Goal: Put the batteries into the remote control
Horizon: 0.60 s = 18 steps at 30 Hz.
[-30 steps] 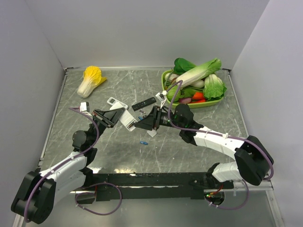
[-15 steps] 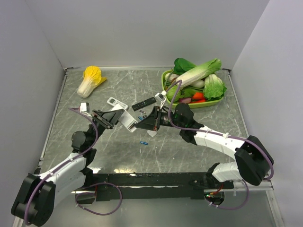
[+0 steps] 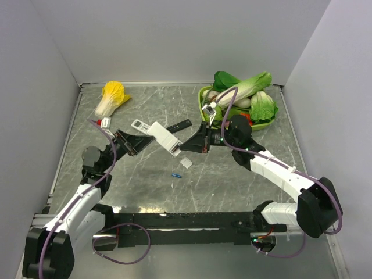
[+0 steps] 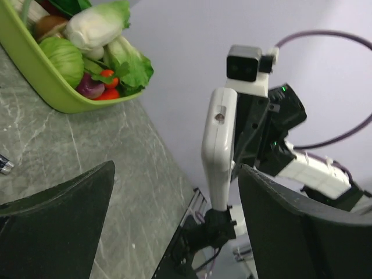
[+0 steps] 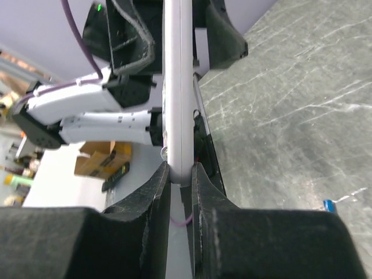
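Note:
The remote control, white and oblong, hangs tilted above the middle of the table. My right gripper is shut on its near end. In the right wrist view the remote control is edge-on, pinched between the fingers of the right gripper. My left gripper stands open just left of the remote's far end, not touching it. In the left wrist view the remote control rises ahead of the wide-open left gripper. One blue battery lies on the table below, also seen as a battery.
A small white flat piece lies near the battery. A smaller white remote and a slim black remote lie behind. A green basket of vegetables stands at the back right, a yellow cabbage at the back left.
My left gripper has opened and let go of the remote. My right gripper has closed on the remote's other end and carried it up and slightly right.

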{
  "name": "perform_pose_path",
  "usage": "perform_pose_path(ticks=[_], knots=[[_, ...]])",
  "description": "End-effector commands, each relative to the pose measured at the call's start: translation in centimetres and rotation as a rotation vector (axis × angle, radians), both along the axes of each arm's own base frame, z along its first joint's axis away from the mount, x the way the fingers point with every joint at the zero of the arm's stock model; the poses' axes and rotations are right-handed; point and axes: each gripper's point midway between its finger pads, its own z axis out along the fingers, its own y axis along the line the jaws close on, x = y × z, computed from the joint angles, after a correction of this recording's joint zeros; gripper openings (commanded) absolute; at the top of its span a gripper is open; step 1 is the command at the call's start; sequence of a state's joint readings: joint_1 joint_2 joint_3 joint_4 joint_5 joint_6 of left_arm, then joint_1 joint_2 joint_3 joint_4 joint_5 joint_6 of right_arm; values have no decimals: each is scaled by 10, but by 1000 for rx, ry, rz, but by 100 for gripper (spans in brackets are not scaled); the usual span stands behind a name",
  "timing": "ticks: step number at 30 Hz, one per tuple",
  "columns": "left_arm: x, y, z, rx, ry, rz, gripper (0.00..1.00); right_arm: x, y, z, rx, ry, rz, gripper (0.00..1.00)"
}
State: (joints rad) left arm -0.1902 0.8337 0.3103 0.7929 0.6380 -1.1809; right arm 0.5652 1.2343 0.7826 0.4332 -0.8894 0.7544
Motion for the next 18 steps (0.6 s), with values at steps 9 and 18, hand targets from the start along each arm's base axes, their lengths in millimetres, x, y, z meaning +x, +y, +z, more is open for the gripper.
perform_pose_path(ticks=[9,18], knots=[[-30,-25,16,197,-79,-384,93,-18,-21,21,-59,-136,192,0],[-30,-30,17,212,-68,-488,87,-17,-20,15,-109,-114,238,0]])
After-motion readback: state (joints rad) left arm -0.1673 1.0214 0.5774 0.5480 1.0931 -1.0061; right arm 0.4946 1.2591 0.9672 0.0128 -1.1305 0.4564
